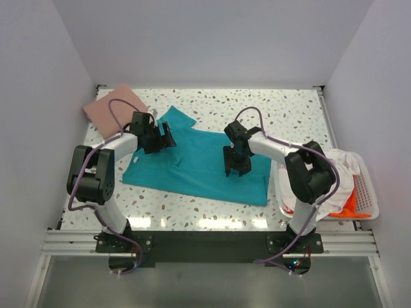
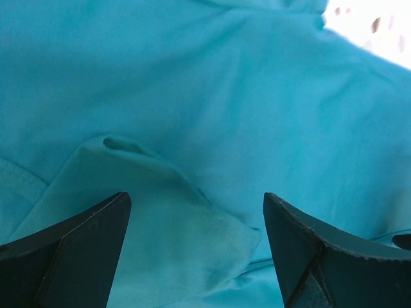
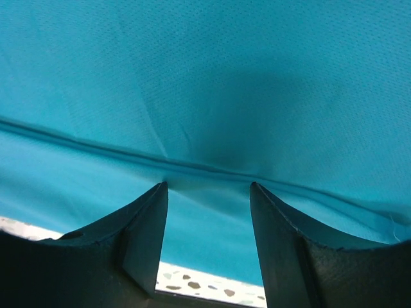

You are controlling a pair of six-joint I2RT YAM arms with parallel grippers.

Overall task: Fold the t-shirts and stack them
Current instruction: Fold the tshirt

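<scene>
A teal t-shirt (image 1: 199,167) lies folded in half lengthwise on the speckled table. My left gripper (image 1: 160,138) is open, low over its upper left part by a sleeve; in the left wrist view the fingertips (image 2: 83,250) straddle a raised fold of teal cloth (image 2: 160,218). My right gripper (image 1: 236,165) is open, pointing down on the shirt's right half; in the right wrist view its fingertips (image 3: 144,221) press at a folded teal edge (image 3: 212,168). A folded dusty pink t-shirt (image 1: 114,106) lies at the back left. White (image 1: 340,173) and orange (image 1: 350,206) shirts sit in the basket.
A white slotted plastic basket (image 1: 366,192) stands at the table's right edge beside the right arm. White walls enclose the table on three sides. A metal rail (image 1: 205,242) carries both arm bases at the near edge.
</scene>
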